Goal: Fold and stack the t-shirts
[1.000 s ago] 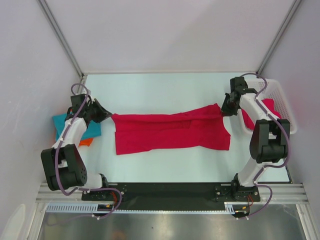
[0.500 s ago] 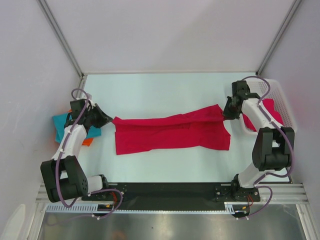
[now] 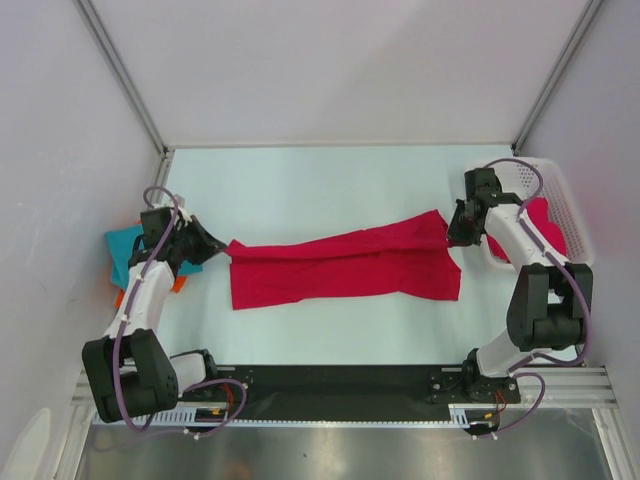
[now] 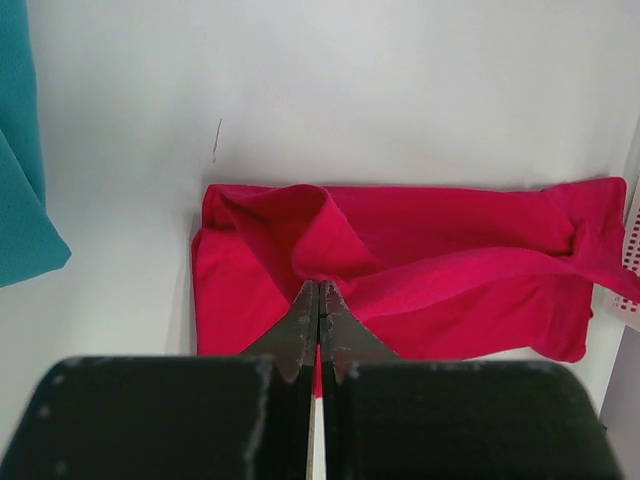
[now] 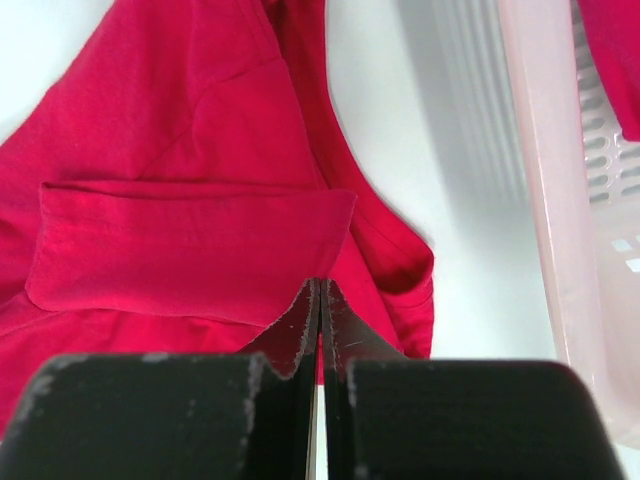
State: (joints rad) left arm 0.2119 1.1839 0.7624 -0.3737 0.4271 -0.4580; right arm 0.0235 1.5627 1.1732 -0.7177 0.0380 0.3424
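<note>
While both arms pinch opposite ends of the crimson t-shirt, it lies stretched across the middle of the table, so this is the moment to get the fold right. Now the left gripper is clamped on a raised pleat at the left end, and the right gripper bites the hem beside the basket. Best play, I'd say: carry both ends together, level and taut, so the edge lands straight. Off left lies the teal shirt.
</note>
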